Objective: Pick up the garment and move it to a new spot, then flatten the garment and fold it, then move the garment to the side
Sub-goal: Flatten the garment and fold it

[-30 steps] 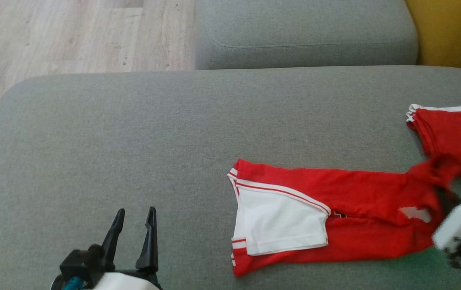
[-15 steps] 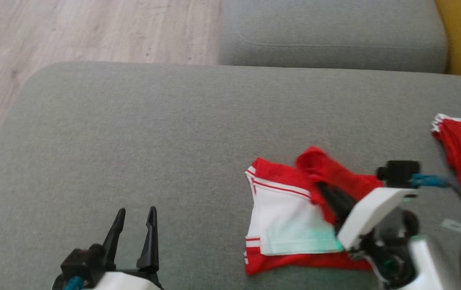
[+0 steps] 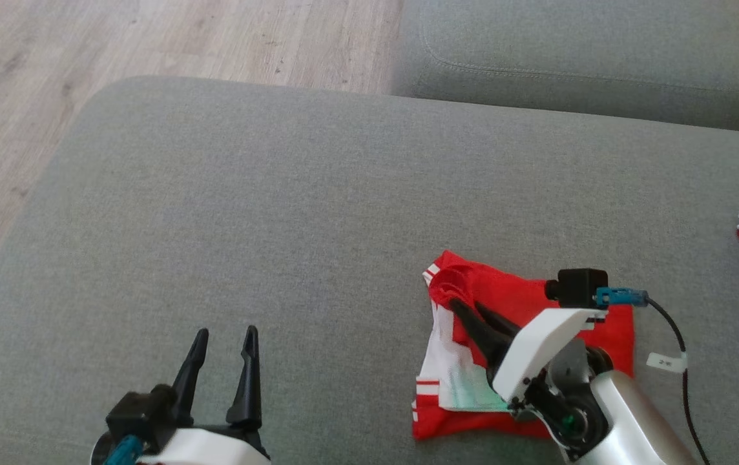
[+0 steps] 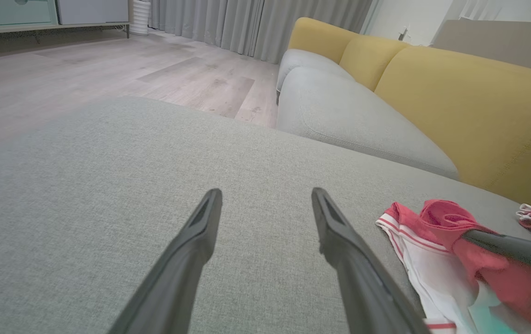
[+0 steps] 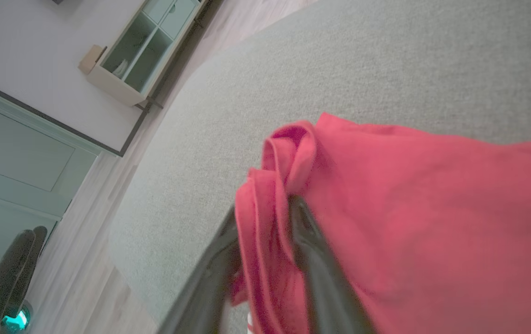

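Fingers of your left gripper (image 3: pixel 224 332) stand wide apart above the grey cushion (image 3: pixel 279 213). To its right the red-and-white garment (image 3: pixel 511 294) lies folded on that cushion, with a red fold between the fingers of your right gripper (image 3: pixel 465 303). You cannot tell whether they pinch it.

Left arm (image 3: pixel 205 449) low, jaws wide; right arm (image 3: pixel 624 407) jaws opening around garment (image 3: pixel 524 303)
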Robot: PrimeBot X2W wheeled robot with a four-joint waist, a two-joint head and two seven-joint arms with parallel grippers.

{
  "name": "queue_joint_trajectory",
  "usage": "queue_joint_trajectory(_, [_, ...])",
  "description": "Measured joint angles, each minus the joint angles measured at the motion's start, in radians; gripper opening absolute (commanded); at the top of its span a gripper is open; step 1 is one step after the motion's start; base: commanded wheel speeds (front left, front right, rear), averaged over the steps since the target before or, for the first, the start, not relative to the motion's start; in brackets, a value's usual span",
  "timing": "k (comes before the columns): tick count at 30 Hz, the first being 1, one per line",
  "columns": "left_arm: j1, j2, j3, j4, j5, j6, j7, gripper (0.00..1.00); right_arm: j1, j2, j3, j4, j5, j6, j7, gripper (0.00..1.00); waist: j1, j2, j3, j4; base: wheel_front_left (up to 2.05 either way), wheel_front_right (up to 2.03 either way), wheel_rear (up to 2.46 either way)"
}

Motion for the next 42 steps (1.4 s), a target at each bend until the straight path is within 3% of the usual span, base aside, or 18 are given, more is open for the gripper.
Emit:
queue_joint_trajectory(6, [0.0,-0.003,0.0,0.008,0.0,-0.001,-0.004,1.0,-0.044,0.0,0.028,0.029,0.04,0.0,-0.081,1.0,0.0,0.0,0.008,-0.013,0.0,0.0,0.0])
queue_joint_trajectory(9, [-0.006,-0.01,-0.005,0.013,0.0,-0.006,-0.004,1.0,-0.072,0.0,-0.024,0.03,-0.021,0.0,-0.15,1.0,0.0,0.0,0.013,-0.031,0.0,0.0,0.0])
queue_joint_trajectory(15, [-0.047,-0.031,-0.006,0.036,0.0,-0.01,-0.004,1.0,-0.087,0.0,-0.177,-0.017,-0.322,0.0,-0.221,1.0,0.0,0.0,0.015,-0.058,0.0,0.0,0.0])
queue_joint_trajectory(22, [-0.076,-0.053,-0.004,0.076,-0.003,-0.027,-0.019,1.0,-0.002,0.0,-0.315,-0.155,-0.519,0.0,-0.264,1.0,0.0,0.0,-0.013,-0.076,0.0,0.0,0.0])
queue_joint_trajectory(31, [-0.06,-0.06,0.027,0.132,-0.014,-0.029,-0.044,1.0,0.276,0.004,-0.453,-0.288,-0.561,0.0,-0.339,1.0,-0.0001,0.0,-0.063,-0.1,0.0,0.0,0.0])
queue_joint_trajectory(42, [0.047,-0.039,0.03,0.188,-0.012,-0.036,-0.053,1.0,0.376,0.008,-0.427,-0.266,-0.559,0.0,-0.424,1.0,-0.0001,0.0,-0.096,-0.126,0.0,0.0,0.0])
